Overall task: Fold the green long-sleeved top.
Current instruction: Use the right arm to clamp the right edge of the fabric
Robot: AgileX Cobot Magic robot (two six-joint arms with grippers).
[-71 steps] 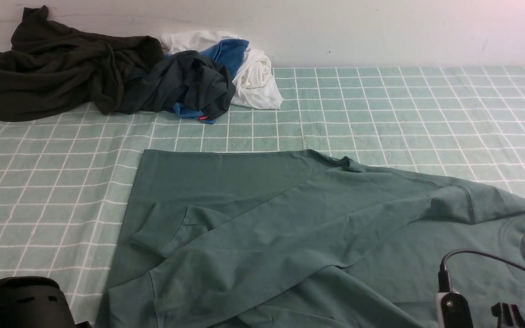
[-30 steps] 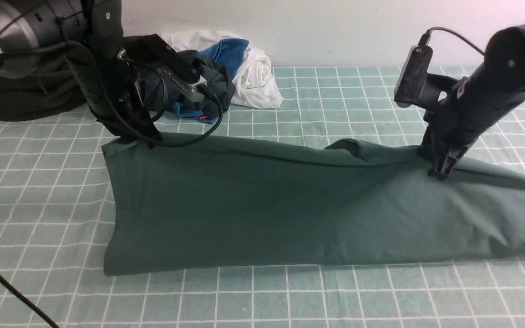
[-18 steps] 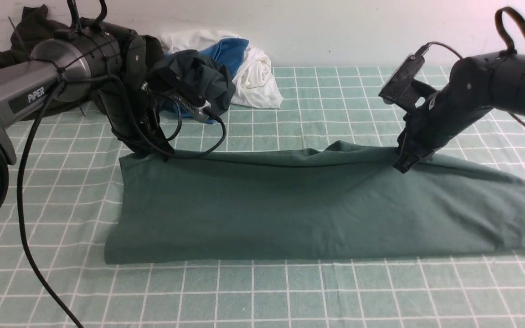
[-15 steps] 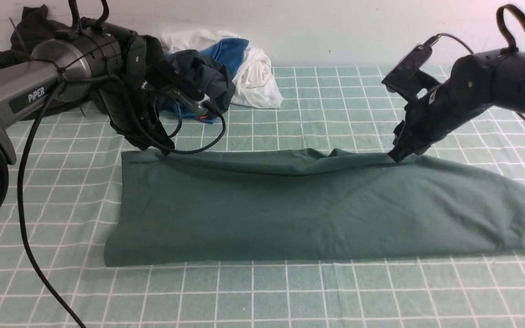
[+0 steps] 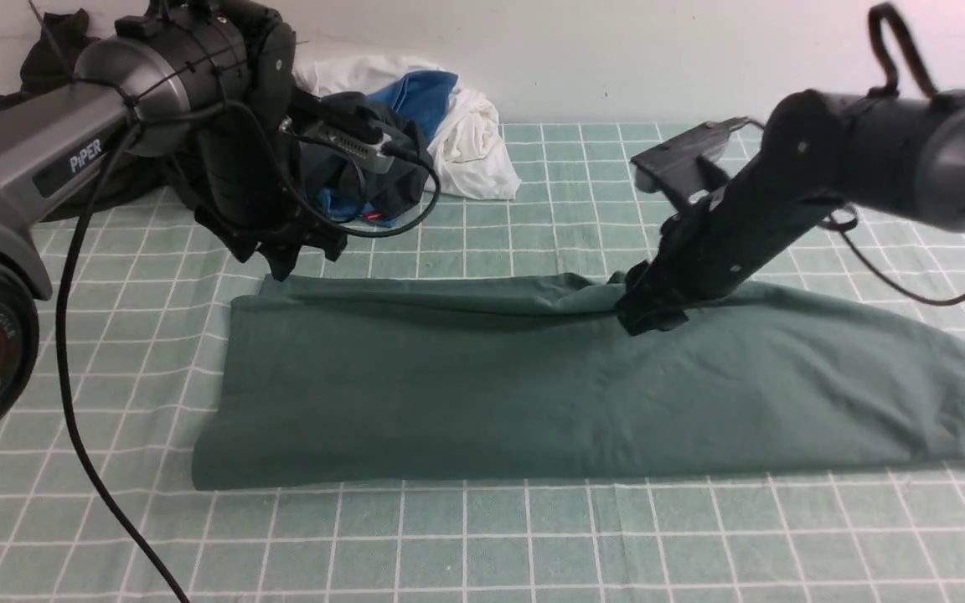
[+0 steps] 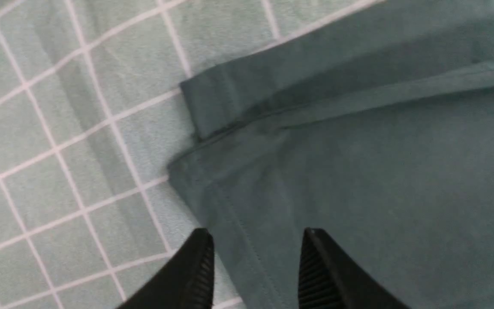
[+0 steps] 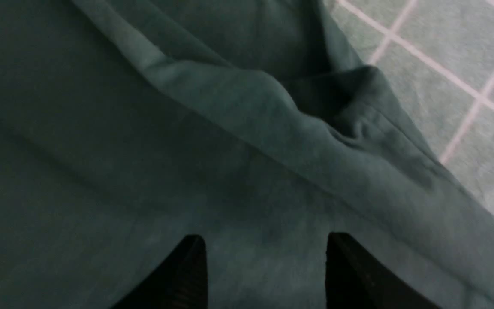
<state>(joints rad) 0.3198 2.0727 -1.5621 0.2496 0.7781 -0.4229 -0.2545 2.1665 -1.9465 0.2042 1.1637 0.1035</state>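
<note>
Two grippers stand over the far edge of the green long-sleeved top (image 5: 583, 394), each with its jaws apart and nothing between them. Twelve o'clock is taken as straight ahead of the robot.

Position: the top lies flat on the checked cover (image 5: 533, 544) as one long band running from nine to three o'clock. The left gripper (image 5: 280, 266) is at the band's ten o'clock corner. The right gripper (image 5: 650, 320) is on the far edge near one o'clock. Whether its tips touch the cloth cannot be told.

Step in hand, as judged: clearing away from the laid lengthwise fold.
- You should lift both arms straight up, so that no fingertip drags the edge.
- The right wrist view shows a raised ridge (image 7: 247, 98) along that edge. Press it flat before any crosswise fold.
- The left wrist view shows a lower layer (image 6: 247, 86) lying past the upper corner. Expect a slightly uneven edge there.

Surroundings: a heap of clothes sits at ten to eleven o'clock, clear of the top:
- a dark garment (image 5: 51, 59);
- a charcoal garment (image 5: 403, 180);
- white and blue clothes (image 5: 470, 142).

The left arm's cable (image 5: 72, 377) hangs at nine o'clock, near the band's left end. Keep it off the cloth.
</note>
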